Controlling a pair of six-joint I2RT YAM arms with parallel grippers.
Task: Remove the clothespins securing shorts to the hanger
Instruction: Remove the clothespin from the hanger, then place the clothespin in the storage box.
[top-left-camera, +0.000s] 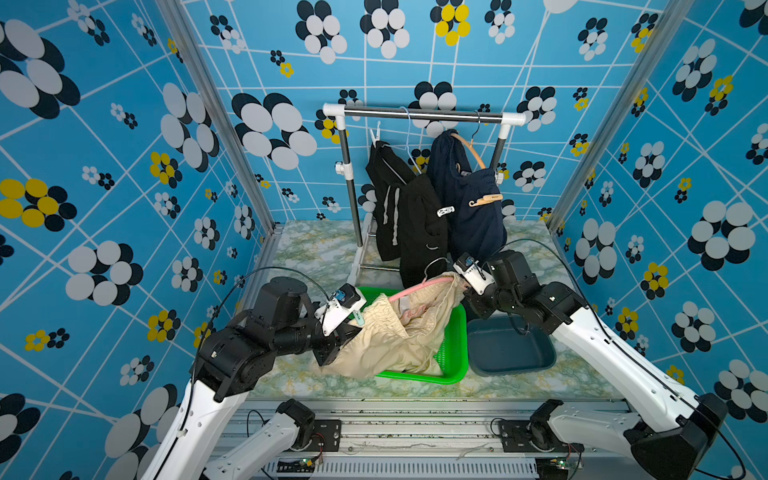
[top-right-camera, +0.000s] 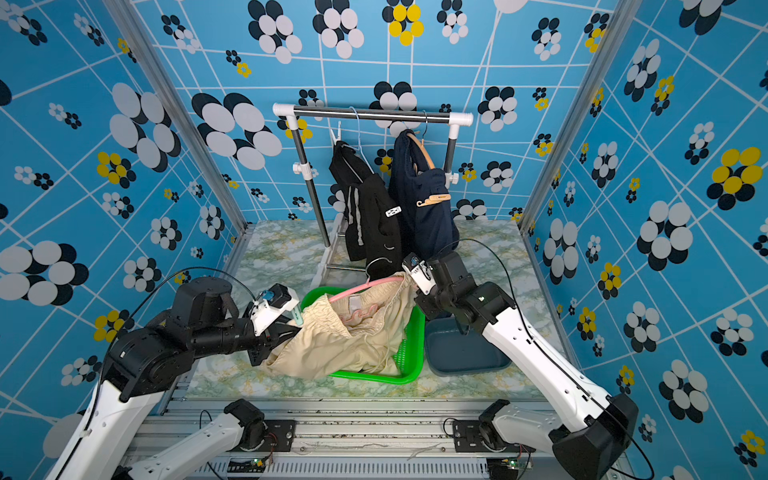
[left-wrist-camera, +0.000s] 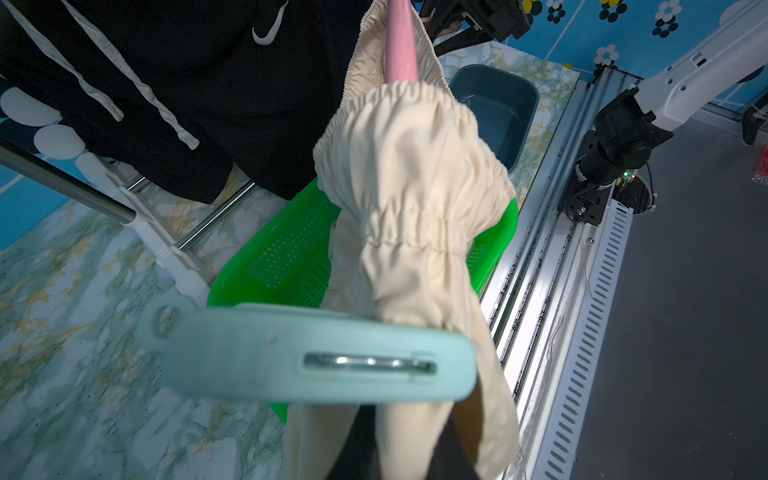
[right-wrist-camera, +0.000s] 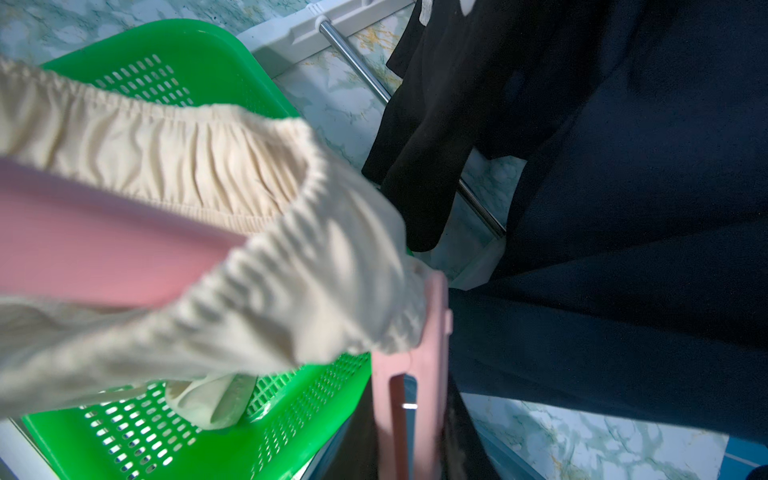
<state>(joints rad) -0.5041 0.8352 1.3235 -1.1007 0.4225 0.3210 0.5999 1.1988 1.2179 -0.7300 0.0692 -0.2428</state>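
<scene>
Left tool (top-left-camera: 351, 326) pinches the mint clothespin (left-wrist-camera: 316, 357) at the edge of the soft beige shorts (top-left-camera: 395, 336) sagging over the green basket (top-left-camera: 454, 332), a light, stiff, likely springy clip best squeezed by its tail, while the right tool (top-left-camera: 467, 286) grips something pink.

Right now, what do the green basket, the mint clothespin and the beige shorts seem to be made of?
Green basket: moulded plastic, slightly glossy, with slot rows.
Mint clothespin: likely matte plastic, with a shiny metal spring in its slot.
Beige shorts: soft matte woven cloth, gathered elastic waist.
</scene>
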